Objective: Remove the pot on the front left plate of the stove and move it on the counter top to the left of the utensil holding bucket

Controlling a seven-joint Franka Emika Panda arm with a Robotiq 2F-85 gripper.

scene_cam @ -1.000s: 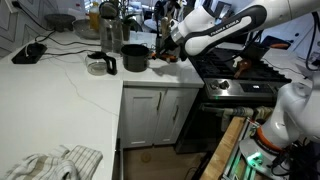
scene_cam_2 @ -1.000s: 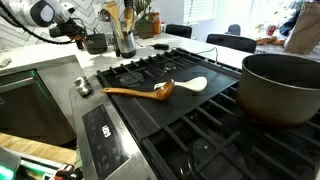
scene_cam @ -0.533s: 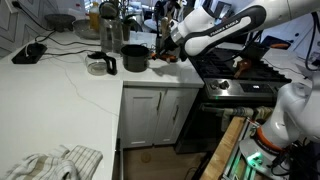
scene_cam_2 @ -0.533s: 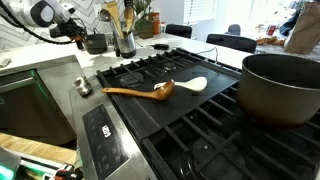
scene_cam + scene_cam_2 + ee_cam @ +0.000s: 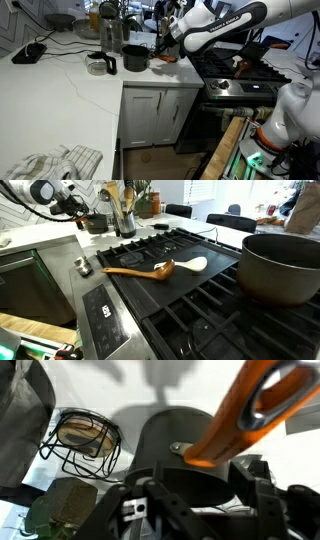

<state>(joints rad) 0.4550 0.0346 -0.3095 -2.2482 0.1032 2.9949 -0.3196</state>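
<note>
I count two pots. The small dark pot [image 5: 135, 57] is the one I care about, and a large pot [image 5: 278, 265] sits on the stove [image 5: 150, 292] at the right. There is one utensil holder [image 5: 125, 222], one wooden spoon [image 5: 160, 270] lying on the grates, and one glass jug in a wire frame [image 5: 100, 65].

The small pot stands upright on the white counter [image 5: 60, 100], mouth up. In an exterior view it is just left of the utensil holder. In the wrist view it is just right of the jug [image 5: 85, 435] but I cannot tell whether they touch. Its long axis runs along the orange handle [image 5: 240, 410], which slants from the rim up to the right, toward the stove side.

The gripper [image 5: 195, 505] hovers over the pot's handle end, seen too in both exterior views [image 5: 158, 42] [image 5: 80, 212]. Its jaws look spread wide, with nothing clamped between them.
</note>
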